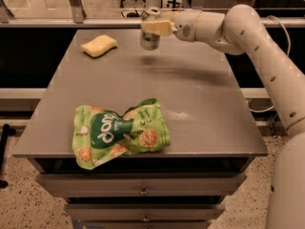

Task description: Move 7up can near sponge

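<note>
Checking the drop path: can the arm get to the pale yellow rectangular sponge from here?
Probably yes. The tool, shut on the small silver-and-green aluminium can, is right of the pale yellow sponge with bare grey tabletop between; the crumpled green snack bag lies well forward.

One can (150, 42), sponge (99, 46), bag (120, 133), end effector (152, 27)

Over the far part of the surface (214, 109), jaws clamped on the 7up can (150, 41): near finger (155, 27) across its upper half, far finger hidden behind it. Label below the jaws not legible. Right of the jaws, arm (267, 56) cut off by the frame edge.
</note>
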`<state>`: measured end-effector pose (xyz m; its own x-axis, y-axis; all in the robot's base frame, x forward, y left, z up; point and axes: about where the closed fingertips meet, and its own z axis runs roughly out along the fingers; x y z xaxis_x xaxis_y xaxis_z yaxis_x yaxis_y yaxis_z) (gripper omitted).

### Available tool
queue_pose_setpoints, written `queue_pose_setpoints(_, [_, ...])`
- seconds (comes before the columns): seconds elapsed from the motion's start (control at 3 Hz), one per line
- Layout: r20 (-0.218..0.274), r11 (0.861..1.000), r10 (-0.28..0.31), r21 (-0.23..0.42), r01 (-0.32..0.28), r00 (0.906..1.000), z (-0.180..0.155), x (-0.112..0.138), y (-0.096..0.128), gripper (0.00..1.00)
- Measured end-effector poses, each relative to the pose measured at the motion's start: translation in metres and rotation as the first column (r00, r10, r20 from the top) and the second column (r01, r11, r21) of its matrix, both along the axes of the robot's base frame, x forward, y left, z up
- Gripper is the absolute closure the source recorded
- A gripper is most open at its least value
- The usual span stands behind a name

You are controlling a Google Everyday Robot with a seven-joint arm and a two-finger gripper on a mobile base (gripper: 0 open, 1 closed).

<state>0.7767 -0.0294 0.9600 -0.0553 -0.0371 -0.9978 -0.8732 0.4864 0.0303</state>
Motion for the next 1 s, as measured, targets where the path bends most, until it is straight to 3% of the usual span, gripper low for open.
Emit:
queue_pose_setpoints(0.67, [0.017,0.996,0.066,-0.069,-0.064,0.9977,0.011,0.005,0.076,1.0])
queue_pose_setpoints(1.0, [0.001,0.991,0.074,-0.113,-0.074,0.9973,0.0,0.006,0.098,1.0])
